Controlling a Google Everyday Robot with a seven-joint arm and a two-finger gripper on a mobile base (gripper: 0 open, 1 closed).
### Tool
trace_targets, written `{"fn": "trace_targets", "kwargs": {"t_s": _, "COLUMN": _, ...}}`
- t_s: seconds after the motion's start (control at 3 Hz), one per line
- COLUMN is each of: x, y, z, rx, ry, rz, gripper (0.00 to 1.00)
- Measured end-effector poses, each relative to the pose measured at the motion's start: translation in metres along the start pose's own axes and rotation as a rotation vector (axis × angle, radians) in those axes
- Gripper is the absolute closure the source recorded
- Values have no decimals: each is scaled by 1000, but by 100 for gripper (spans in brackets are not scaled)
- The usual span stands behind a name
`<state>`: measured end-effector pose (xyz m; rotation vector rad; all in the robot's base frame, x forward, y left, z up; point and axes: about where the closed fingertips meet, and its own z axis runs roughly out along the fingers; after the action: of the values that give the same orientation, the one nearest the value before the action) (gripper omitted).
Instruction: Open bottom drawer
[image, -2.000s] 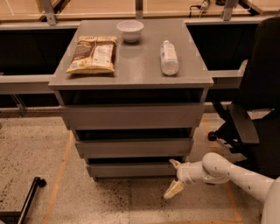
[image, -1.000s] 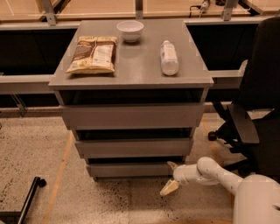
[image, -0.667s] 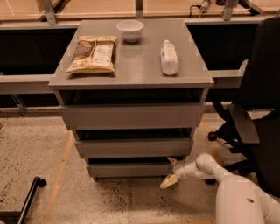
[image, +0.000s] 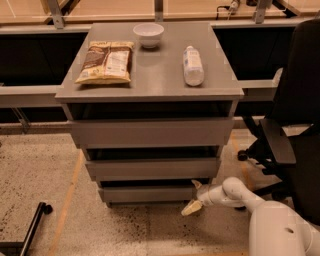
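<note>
The bottom drawer (image: 150, 194) is the lowest, narrowest grey front of three in the grey cabinet, close to the floor. Above it sit the middle drawer (image: 152, 169) and the top drawer (image: 150, 133). My gripper (image: 194, 196) is at the bottom drawer's right end, on a white arm (image: 235, 192) that comes in from the lower right. One cream finger (image: 192, 208) points down and left below the drawer's lower corner, and the other is near the drawer's upper right corner. The gripper is spread open.
On the cabinet top (image: 160, 75) lie a snack bag (image: 106, 62), a white bowl (image: 148, 34) and a plastic bottle (image: 193, 65). A black office chair (image: 292, 125) stands at the right. A black bar (image: 25, 230) lies on the speckled floor at the lower left.
My gripper has moved down and slightly left, staying at the bottom drawer's right end. The drawers look unchanged.
</note>
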<state>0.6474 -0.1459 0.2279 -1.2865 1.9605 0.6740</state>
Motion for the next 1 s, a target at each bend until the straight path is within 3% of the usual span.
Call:
{"fn": "trace_targets", "kwargs": {"t_s": 0.67, "x": 9, "y": -12, "z": 34, "rx": 13, "ry": -22, "rz": 25, "gripper": 0}}
{"fn": "trace_targets", "kwargs": {"t_s": 1.0, "x": 16, "y": -13, "z": 45, "rx": -1, "ry": -21, "rz": 50, "gripper": 15}}
